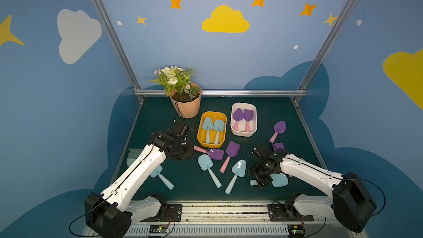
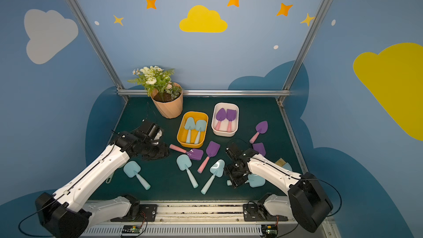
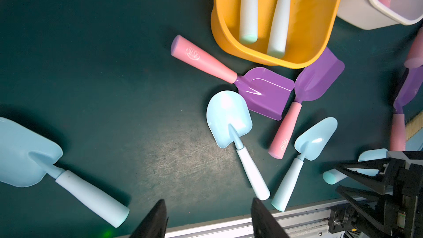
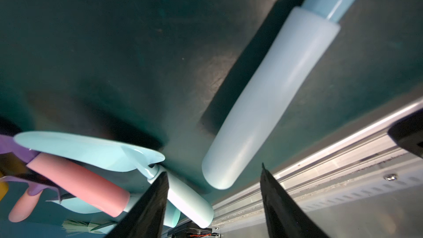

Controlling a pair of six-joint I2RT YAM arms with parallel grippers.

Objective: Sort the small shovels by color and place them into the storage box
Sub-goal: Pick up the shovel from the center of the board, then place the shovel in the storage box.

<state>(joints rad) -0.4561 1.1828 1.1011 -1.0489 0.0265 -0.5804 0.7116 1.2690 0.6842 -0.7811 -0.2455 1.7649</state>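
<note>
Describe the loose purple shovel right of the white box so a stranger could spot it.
Find the flower pot at the back of the table, then go right past the yellow box to the white box. Beside its right wall lies a purple shovel; it is the farthest-back loose shovel, with a pointed blade.

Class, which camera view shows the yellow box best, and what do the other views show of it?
A top view: the yellow box appears whole, rim all round, with two blue shovels lying inside. The left wrist view shows only its near end and the two handles. The right wrist view shows nothing clear of it.
</note>
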